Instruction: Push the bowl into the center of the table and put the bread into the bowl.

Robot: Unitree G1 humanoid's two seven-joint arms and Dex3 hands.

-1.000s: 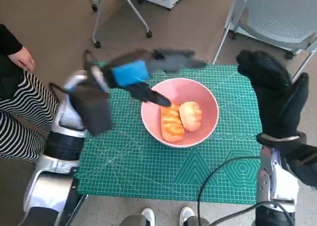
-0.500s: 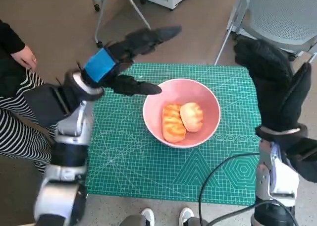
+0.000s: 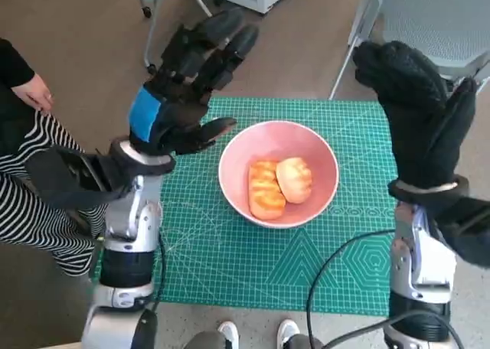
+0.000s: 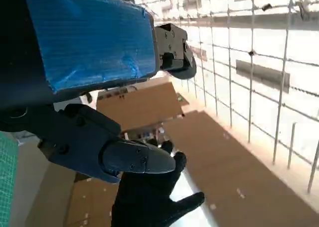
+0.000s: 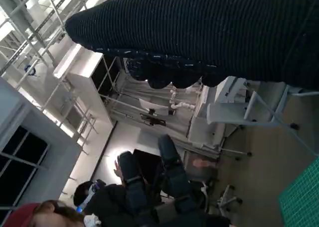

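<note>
Left hand (image 3: 180, 108), blue-taped back up, is hovering in the upper left of the head view with its fingers spread and nothing in them; it is clear of the table, high above the bowl's left rim and not touching it. In the left wrist view the same hand (image 4: 94, 77) is pointing up at a ceiling grid, empty.

Right hand (image 3: 417, 112), in the black knitted glove, is standing raised at the right of the head view, fingers together and slightly bent, thumb apart, holding nothing, above the far right edge of the green cutting mat (image 3: 199, 249).

Pink bowl (image 3: 321, 161) is sitting near the middle of the mat, slightly toward the far side. Two pieces of bread (image 3: 279, 184) are lying inside it, side by side and touching: one browner and ridged, one paler and rounder.

Judgement: both parts of the task look done, and both hands are lifted away. Next move calls only for keeping the hands off the bowl, or at most a small nudge if centring matters.

Writing: the mat is showing printed grid lines and small marks along its edges, too small to read. No brand legible.
</note>
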